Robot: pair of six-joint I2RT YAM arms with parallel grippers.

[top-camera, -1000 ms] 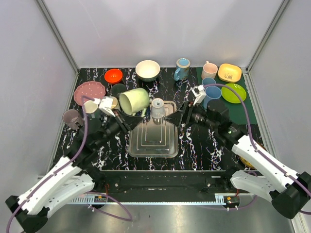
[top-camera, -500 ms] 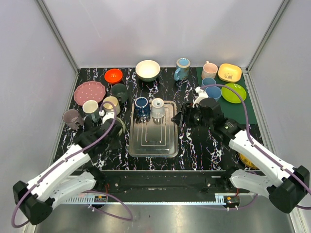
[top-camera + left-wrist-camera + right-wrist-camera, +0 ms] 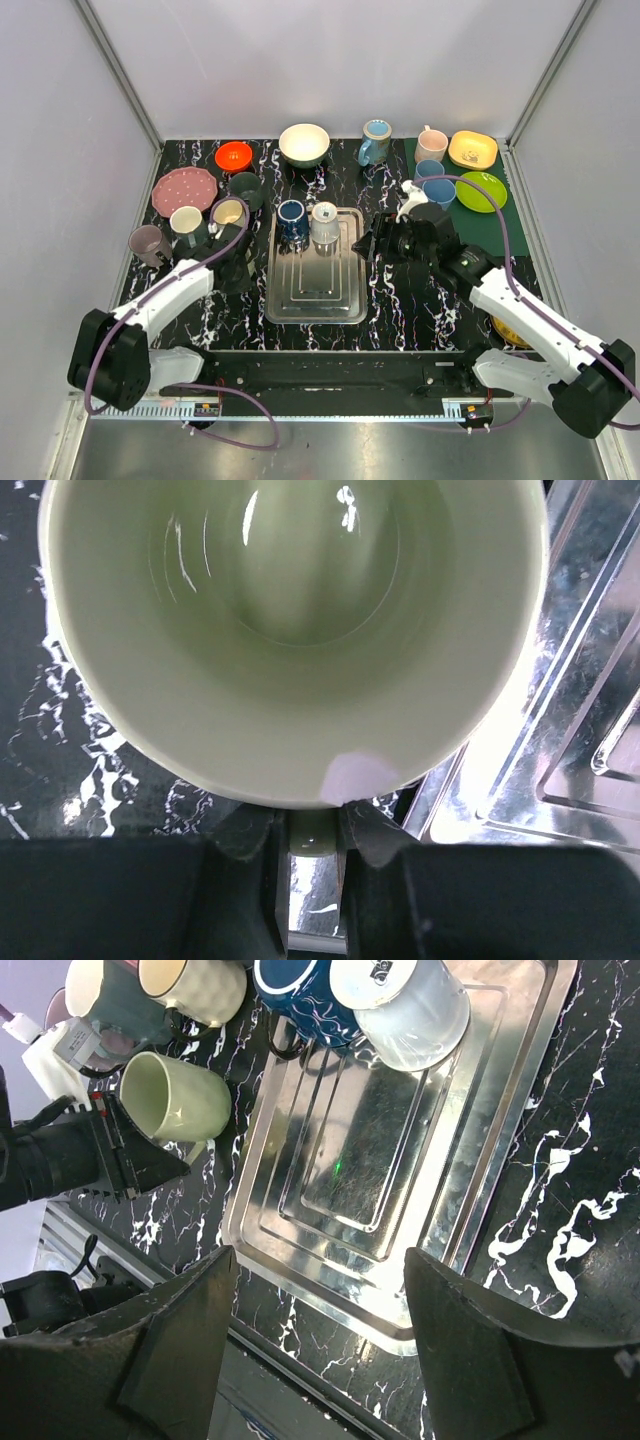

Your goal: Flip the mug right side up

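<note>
A pale green mug (image 3: 290,630) fills the left wrist view, its mouth facing the camera. My left gripper (image 3: 312,825) is shut on the mug's handle (image 3: 312,838). In the right wrist view the mug (image 3: 185,1100) stands mouth up on the black marble table, just left of the steel tray (image 3: 300,1260), with the left gripper (image 3: 120,1155) beside it. In the top view my left gripper (image 3: 238,262) hides most of the mug. My right gripper (image 3: 318,1252) is open and empty, above the tray's right edge (image 3: 372,243).
A dark blue mug (image 3: 291,220) and a grey-white mug (image 3: 323,222) stand at the far end of the tray (image 3: 315,295). Several mugs (image 3: 186,220) crowd the table left of the green mug. Bowls, plates and mugs (image 3: 304,143) line the back and right.
My left arm has brought the green mug down from high above the tray's left corner to the table beside the tray. The right gripper has drawn back slightly.
</note>
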